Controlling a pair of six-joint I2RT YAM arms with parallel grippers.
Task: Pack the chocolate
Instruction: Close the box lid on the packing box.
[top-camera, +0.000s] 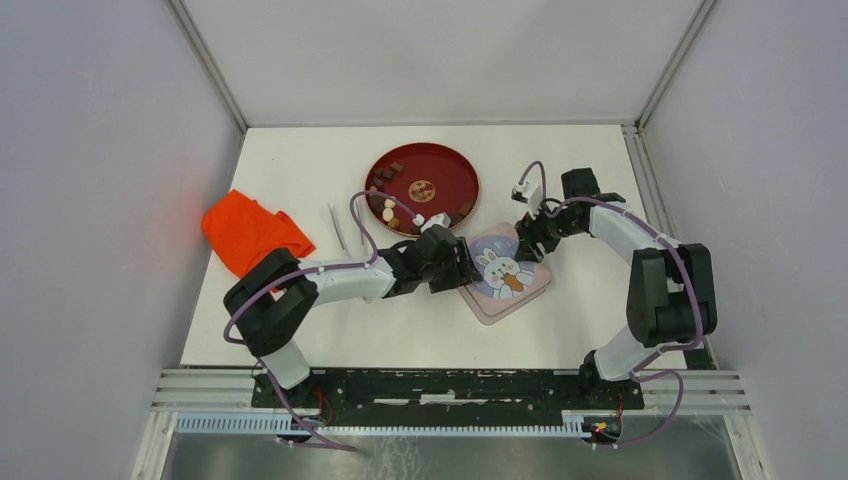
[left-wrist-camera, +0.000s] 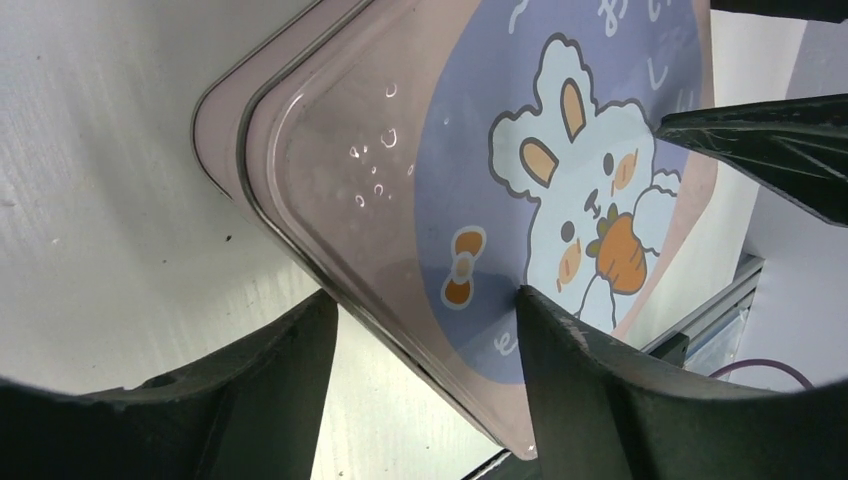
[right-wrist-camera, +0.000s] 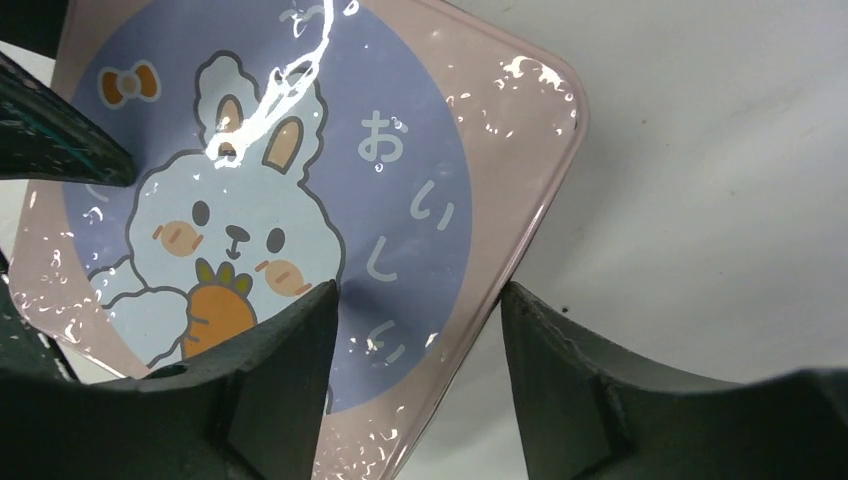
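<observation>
Now at the rabbit box with both grippers, chocolate beyond on the plate

Nearest my bases, my left arm reaches across the white table (top-camera: 400, 330) to the pink box (top-camera: 510, 300), which lies turned corner-on to me. My left gripper (left-wrist-camera: 425, 305) has its jaws apart, astride the box's left edge: one finger over the bare table, the other over the lid (left-wrist-camera: 420, 180). I cannot tell whether either finger touches the box. The lid carries a white rabbit with an orange carrot on a lilac disc, and in my left wrist view the base's rim shows just past the lid's edge. My right gripper (right-wrist-camera: 420, 295) comes in from the far right side, jaws likewise apart. It sits astride the opposite edge near a rounded corner, one finger over the print and one over the table. Neither gripper is clamped on anything. Each wrist camera catches a dark fingertip of the other gripper across the lid.

Farther back on the left, metal tweezers (top-camera: 337, 228) lie on the table, with a crumpled orange cloth (top-camera: 250, 232) just beside them toward the left wall. Farthest, just behind the box, stands the red plate (top-camera: 450, 165). The chocolate (top-camera: 389, 173) is on it: small dark, brown and cream pieces along its left and near rim.
</observation>
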